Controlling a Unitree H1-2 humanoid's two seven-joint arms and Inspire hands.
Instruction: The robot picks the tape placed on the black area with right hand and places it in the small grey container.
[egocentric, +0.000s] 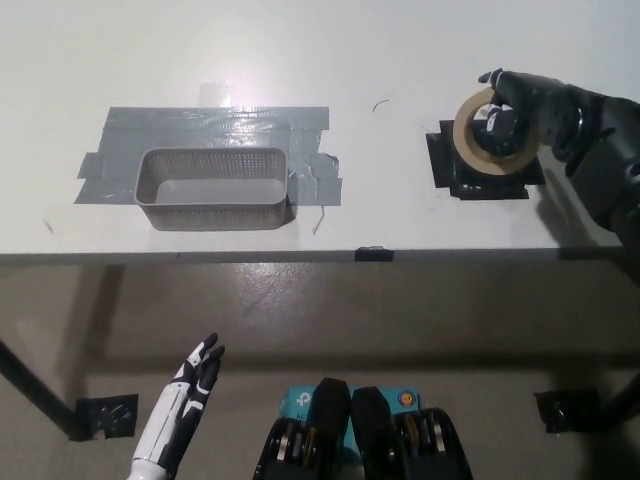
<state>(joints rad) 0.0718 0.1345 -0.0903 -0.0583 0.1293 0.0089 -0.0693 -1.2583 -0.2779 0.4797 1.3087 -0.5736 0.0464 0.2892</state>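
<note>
A beige roll of tape (488, 152) is tilted up over the black area (482, 178) at the table's right side. My black right hand (535, 110) is opening at the tape, with fingers through and around its far side. The small grey mesh container (214, 187) stands on grey tape strips at the table's left, far from the roll. My white left hand (190, 385) rests low at the lower left, below the table's front edge, fingers apart and holding nothing.
The white table (330, 60) ends at a front edge (300, 256) running across the picture. Grey tape strips (215, 128) surround the container. A small dark mark (382, 104) lies on the table between container and black area.
</note>
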